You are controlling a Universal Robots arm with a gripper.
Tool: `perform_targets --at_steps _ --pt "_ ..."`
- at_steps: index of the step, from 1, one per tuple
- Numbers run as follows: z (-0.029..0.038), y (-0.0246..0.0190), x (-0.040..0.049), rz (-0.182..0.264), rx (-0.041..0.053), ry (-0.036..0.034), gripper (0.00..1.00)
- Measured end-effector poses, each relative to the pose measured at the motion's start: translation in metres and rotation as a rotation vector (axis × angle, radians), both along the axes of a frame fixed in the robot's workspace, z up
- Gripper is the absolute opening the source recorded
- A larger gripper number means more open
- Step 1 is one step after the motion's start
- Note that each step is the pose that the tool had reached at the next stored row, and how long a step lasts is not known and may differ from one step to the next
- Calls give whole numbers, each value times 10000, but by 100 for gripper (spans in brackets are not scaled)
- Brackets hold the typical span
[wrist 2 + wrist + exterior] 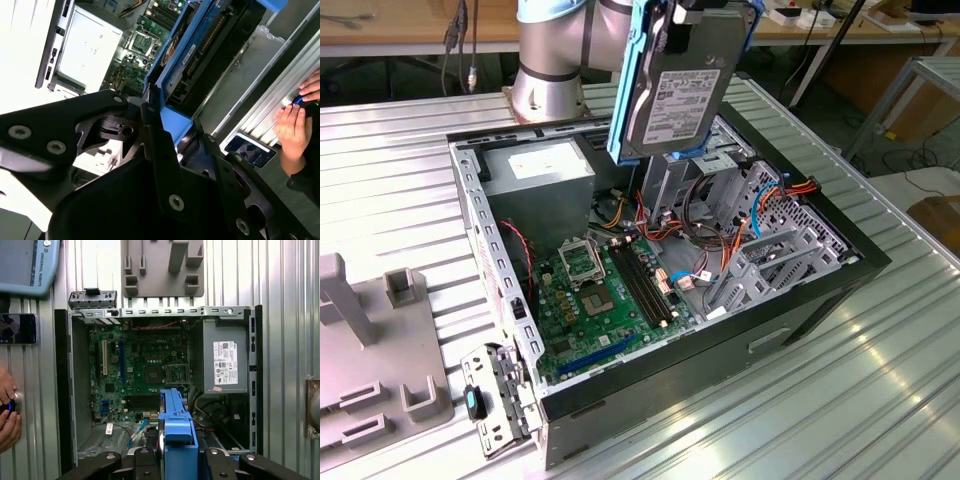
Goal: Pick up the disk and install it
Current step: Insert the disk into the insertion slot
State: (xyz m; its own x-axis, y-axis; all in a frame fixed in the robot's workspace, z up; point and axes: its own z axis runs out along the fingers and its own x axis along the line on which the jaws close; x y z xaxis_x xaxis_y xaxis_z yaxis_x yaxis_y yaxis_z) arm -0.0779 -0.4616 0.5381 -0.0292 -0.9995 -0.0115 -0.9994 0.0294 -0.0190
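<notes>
Robot's black gripper (179, 462) is clamped on the flat grey metal disk with a bright blue plastic frame (680, 85), holding it up over the open black computer case (740, 345): picked up, not yet put in.

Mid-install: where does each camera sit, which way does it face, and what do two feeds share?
Exterior view: off the arm, looking obliquely down into the open computer case; shows the arm holding the disk above it.
First wrist view: on the wrist, facing straight down onto the motherboard; shows the gripper shut on the disk.
Second wrist view: on the wrist, looking slantwise along the disk; shows gripper links.
Shared: both wrist views catch a person's hand and a phone beside the case.
</notes>
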Motion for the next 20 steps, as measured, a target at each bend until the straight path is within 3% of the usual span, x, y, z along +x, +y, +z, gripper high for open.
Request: perform_targets --at_steps 5,9,11,14,15,16,17,20 --pt "-13 -194 0 0 -10 2 37" --pt "-31 -303 0 0 -14 0 37" --pt "-42 -331 8 26 -12 -21 37" --pt "-51 -333 29 127 -14 -73 37" --pt "-52 -333 30 172 -16 -124 37" --pt "-54 -333 32 274 -16 -264 37" --pt "-56 -333 32 329 -16 -359 37" --pt "-58 -336 33 367 -15 -397 37"
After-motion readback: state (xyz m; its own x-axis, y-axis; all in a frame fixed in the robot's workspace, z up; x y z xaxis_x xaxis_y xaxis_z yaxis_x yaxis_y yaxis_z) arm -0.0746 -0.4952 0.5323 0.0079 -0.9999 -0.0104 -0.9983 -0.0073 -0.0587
